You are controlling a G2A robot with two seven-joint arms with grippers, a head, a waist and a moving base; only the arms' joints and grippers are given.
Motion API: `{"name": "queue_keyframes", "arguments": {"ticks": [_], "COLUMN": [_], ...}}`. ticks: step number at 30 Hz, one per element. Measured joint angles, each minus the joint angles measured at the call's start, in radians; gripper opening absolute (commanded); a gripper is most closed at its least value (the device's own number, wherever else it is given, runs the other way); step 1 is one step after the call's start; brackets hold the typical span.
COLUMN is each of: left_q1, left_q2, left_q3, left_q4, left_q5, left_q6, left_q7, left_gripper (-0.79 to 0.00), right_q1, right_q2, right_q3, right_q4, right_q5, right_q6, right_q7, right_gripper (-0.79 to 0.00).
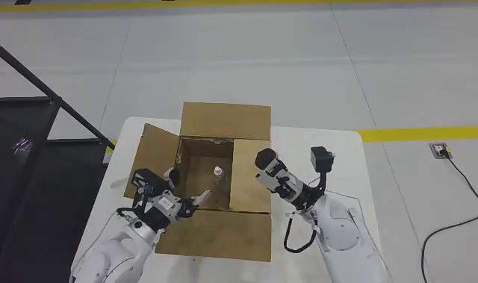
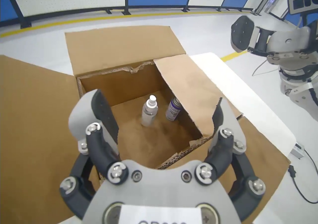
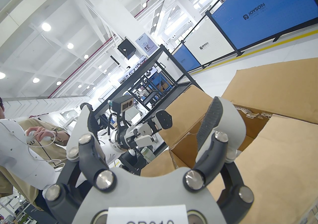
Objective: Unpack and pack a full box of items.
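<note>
An open cardboard box [image 1: 224,122] stands on the white table [image 1: 328,137] with three flaps folded out and the right one lying inward over part of the opening. Inside, on the bottom, a clear spray bottle [image 2: 149,110] [image 1: 218,174] stands upright beside a purple-labelled can [image 2: 174,110], which is partly under the box's side flap [image 2: 188,85]. My left gripper [image 2: 159,115] [image 1: 190,190] hangs open above the box's near left corner, holding nothing. My right gripper [image 3: 151,108] [image 1: 265,163] is open and empty by the box's right flap [image 3: 273,90], pointing across it. The left gripper [image 3: 164,119] appears beyond it in the right wrist view.
A black metal rack [image 1: 30,171] stands off the table's left side. A cable [image 1: 448,231] and a floor socket [image 1: 439,150] lie on the floor to the right. Bare table [image 2: 238,85] runs along the box's right side.
</note>
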Motion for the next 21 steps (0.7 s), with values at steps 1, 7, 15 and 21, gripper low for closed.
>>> {"name": "queue_keyframes", "arguments": {"ticks": [1,7,15,21], "left_q1": [-0.011,-0.157,-0.357,-0.438], "left_q2": [-0.002,-0.012,-0.025,-0.031], "left_q3": [0.011,0.084,0.171,0.230], "left_q4": [0.013,0.158,0.393,0.502], "left_q5": [-0.044,-0.428,-0.816,-0.869], "left_q6": [0.008,0.046,0.103,0.110], "left_q7": [-0.023,-0.283,-0.560,-0.631], "left_gripper": [0.000,0.000,0.000,0.000], "right_q1": [0.002,-0.028,-0.149,-0.194], "right_q2": [0.001,0.016,0.043,0.056], "right_q3": [-0.001,0.035,0.131,0.155], "right_q4": [-0.004,-0.053,-0.143,-0.175], "right_q5": [0.001,-0.003,0.010,0.022], "right_q6": [0.004,-0.008,-0.025,-0.027], "right_q7": [-0.004,-0.027,-0.064,-0.075], "right_gripper": [0.000,0.000,0.000,0.000]}}
